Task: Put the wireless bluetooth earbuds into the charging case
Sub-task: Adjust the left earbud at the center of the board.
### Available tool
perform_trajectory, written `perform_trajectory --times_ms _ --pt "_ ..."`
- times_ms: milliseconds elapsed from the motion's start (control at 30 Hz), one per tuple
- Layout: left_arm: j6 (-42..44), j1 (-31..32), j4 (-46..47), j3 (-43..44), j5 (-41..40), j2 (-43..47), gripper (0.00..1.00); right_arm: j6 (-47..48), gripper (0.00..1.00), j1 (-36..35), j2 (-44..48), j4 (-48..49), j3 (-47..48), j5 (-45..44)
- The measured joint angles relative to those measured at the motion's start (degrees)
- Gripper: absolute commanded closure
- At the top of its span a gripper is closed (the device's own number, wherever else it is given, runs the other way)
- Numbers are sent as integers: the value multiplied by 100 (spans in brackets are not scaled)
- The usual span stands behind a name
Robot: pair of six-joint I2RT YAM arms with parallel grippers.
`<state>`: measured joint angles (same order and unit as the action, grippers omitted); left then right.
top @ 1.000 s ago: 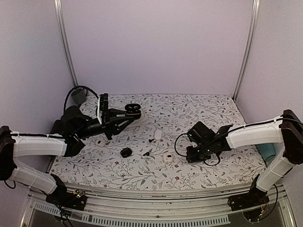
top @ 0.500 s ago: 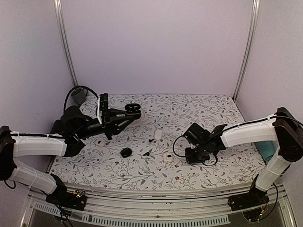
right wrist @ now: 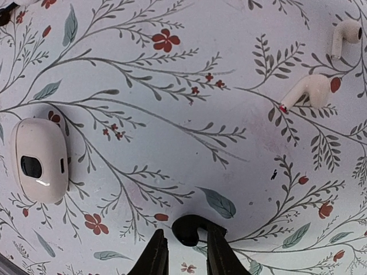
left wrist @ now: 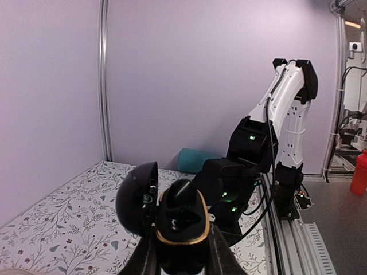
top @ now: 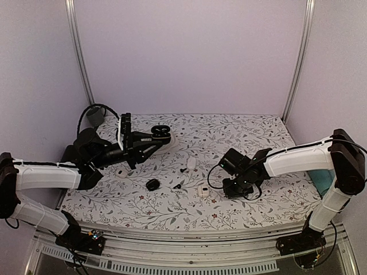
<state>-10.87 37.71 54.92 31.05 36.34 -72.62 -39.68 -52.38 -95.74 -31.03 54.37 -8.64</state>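
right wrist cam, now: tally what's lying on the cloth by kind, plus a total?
white earbuds: 2
white case: 1
black earbud: 1
Total: 4
Not counted: a black sliver cut off by the top-left edge, too little showing to tell its kind.

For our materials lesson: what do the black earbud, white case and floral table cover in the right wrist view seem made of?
Black earbud: probably plastic, smooth moulded shape. White case: smooth glossy plastic, bright highlight below its dark window. Table cover: matte printed sheet, fabric or vinyl unclear.
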Motion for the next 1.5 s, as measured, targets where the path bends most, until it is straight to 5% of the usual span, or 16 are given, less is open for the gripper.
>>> perform_trajectory --times_ms 1500 --pt "15 0 -44 0 -92 87 100 -214 58 328 -136 564 -151 424"
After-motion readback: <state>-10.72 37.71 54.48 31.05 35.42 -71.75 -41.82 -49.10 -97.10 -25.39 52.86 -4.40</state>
